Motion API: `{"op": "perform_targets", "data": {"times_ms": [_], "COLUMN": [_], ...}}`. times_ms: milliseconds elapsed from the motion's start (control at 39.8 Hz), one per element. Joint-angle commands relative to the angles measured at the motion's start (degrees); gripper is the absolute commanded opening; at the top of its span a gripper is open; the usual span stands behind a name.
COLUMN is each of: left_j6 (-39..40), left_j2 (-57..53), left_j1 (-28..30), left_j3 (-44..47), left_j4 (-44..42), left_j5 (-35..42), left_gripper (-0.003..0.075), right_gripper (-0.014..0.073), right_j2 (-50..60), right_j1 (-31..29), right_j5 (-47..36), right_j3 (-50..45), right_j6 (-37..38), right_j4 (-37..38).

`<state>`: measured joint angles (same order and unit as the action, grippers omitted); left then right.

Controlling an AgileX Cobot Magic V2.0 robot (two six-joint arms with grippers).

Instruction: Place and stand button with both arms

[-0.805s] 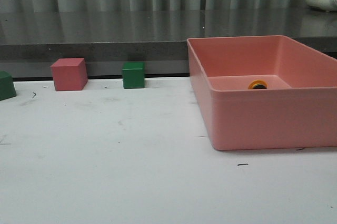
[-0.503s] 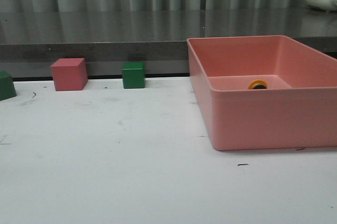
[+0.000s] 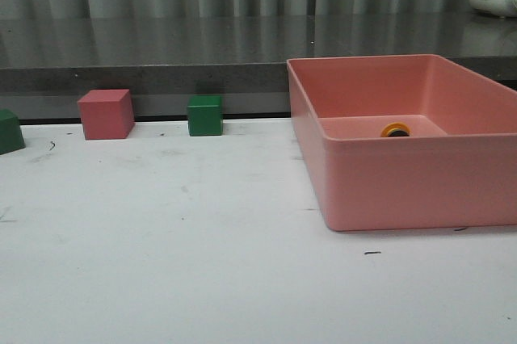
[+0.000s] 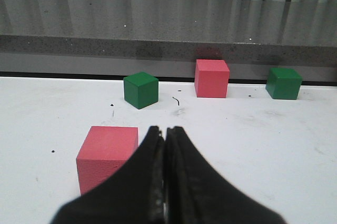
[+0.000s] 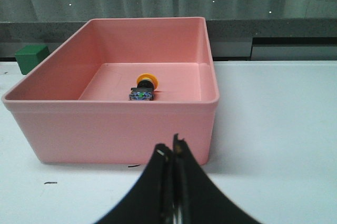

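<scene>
Surface: white table (image 3: pixel 202 263) with scuff marks; grey ledge and curtain behind.
Button (image 5: pixel 144 88): on its side on the floor of the pink bin (image 5: pixel 116 124), yellow cap toward 12 o'clock, bluish base toward 6 o'clock.
Hidden: in the front view only the yellow cap and part of the black body show above the bin wall.
Left gripper (image 4: pixel 165 145): fingers pressed together, empty, over the table near a pink cube (image 4: pixel 108 155).
Right gripper (image 5: pixel 171 153): fingers pressed together, empty, outside the bin's near wall.
Cut off: a green cube (image 3: pixel 10 131) at the front view's 9 o'clock edge.

Salmon-pink bin (image 3: pixel 420 190) on white worktop (image 3: pixel 161 263); button (image 5: pixel 144 88) yellow cap, black body, bluish base. Pink cube (image 3: pixel 106 114), green cube (image 3: pixel 205 115) at far edge. Grey ledge (image 3: pixel 161 49). Glossy black grippers.
</scene>
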<state>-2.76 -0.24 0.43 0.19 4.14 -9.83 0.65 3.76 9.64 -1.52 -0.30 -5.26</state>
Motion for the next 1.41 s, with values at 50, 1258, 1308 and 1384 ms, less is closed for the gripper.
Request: {"op": "perform_targets", "data": {"times_ms": [50,1258,1308,1384], "left_j6": [0.57,0.57,0.57,0.57], "left_j2": [-1.27,23.31,23.31,23.31], "left_j1": [-0.02,-0.02,-0.02,-0.02], "left_j3": [0.39,-26.33,-26.33,-26.33], "left_j4": [0.51,0.6,0.6,0.6], "left_j5": [6.5,5.7,5.7,5.7], "left_gripper": [-0.002,-0.002,-0.0018,0.0006], "right_gripper": [-0.007,-0.0059,-0.0048,0.0013], "right_j2": [0.95,-23.8,-23.8,-23.8], "right_j1": [-0.2,-0.2,-0.2,-0.2], "right_j5": [-4.36,3.99,3.54,3.0], "right_j3": [0.27,27.32,27.32,27.32], "right_j6": [-0.53,-0.53,-0.53,-0.53], "right_j4": [0.09,0.09,0.09,0.09]}}
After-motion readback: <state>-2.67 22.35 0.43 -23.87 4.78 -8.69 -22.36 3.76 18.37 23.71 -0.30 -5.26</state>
